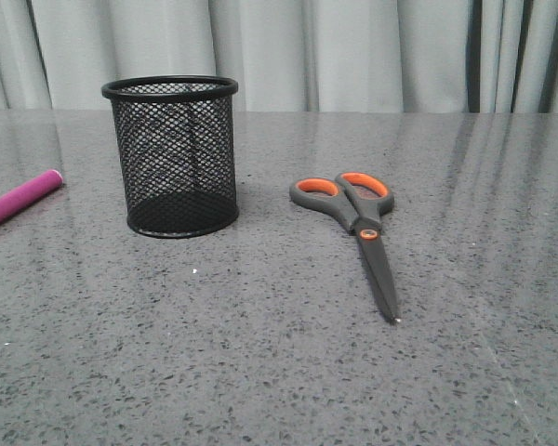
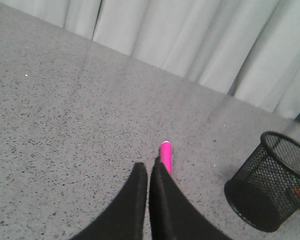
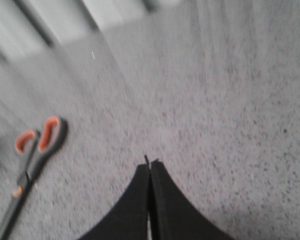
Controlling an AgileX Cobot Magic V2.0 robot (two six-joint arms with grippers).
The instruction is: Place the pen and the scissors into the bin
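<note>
We see a grey speckled stone-look tabletop (image 1: pixel 260 372) running back to a pale pleated curtain (image 1: pixel 353 51) along the upper edge of the front frame. Wide bare surface lies across the lower half and the right third of that frame.

The small round black wire-mesh bin (image 1: pixel 172 158) stands upright at upper left of centre, nothing visible inside it. The scissors with dark grey blades and orange-lined grey handles (image 1: pixel 358 218) lie flat right of centre, closed, handles toward the curtain, tip toward the lower frame, clearly apart from the bin. The thick magenta-pink pen (image 1: pixel 20 200) lies at the far left edge, cropped by the frame, separated from the bin by a strip of bare table.

Left wrist view: the left gripper (image 2: pixel 148 167) has its black fingers nearly together, only a thin slit between them, holding nothing. The pen's end (image 2: pixel 166 155) shows just beyond the fingertips, slightly right of them; it does not touch them. The bin sits at lower right of that frame.

Right wrist view (blurred): the right gripper (image 3: pixel 150 165) fingers are pressed together, empty. The scissors lie at the lower left, well apart from the fingertips.

No writing or brand is legible.
</note>
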